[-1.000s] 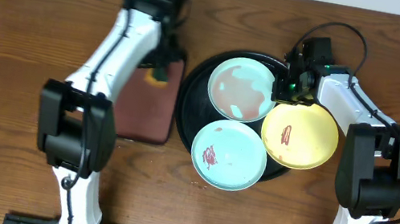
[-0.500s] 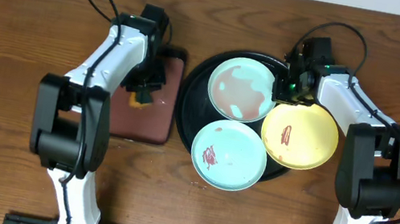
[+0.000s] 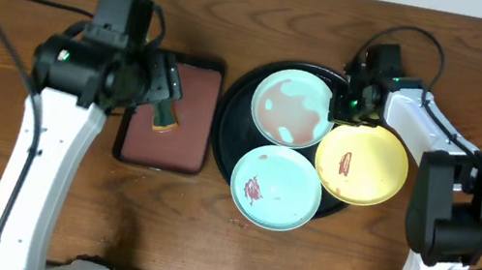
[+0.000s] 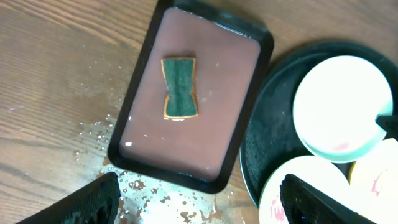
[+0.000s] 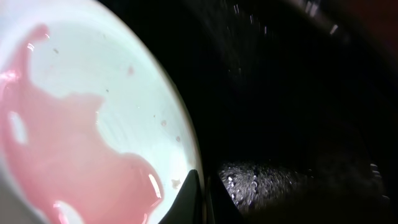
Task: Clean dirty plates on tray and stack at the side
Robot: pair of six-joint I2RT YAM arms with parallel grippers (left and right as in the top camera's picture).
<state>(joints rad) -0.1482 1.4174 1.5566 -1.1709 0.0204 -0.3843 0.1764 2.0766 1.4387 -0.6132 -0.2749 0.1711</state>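
Three plates lie on the round black tray [image 3: 224,124]: a far mint-blue plate [image 3: 292,107] with a pink smear, a near mint-blue plate [image 3: 275,187] with a red smear, and a yellow plate [image 3: 361,163] with a red mark, resting over the tray's right rim. My right gripper [image 3: 341,101] is shut on the far plate's right rim; in the right wrist view its fingertips [image 5: 194,193] pinch the thin edge of that plate [image 5: 81,93]. My left gripper [image 4: 202,202] hangs open and empty high above the maroon tray [image 4: 205,137].
A green sponge with a yellow edge [image 4: 180,87] lies on the rectangular maroon, black-rimmed tray [image 3: 182,145] left of the black tray [image 4: 261,143]. Water drops [image 4: 161,193] spot the wooden table beside the maroon tray's near edge.
My left gripper has opened, left the sponge on the maroon tray and risen up and back from it. The right arm and the plates have stayed put.
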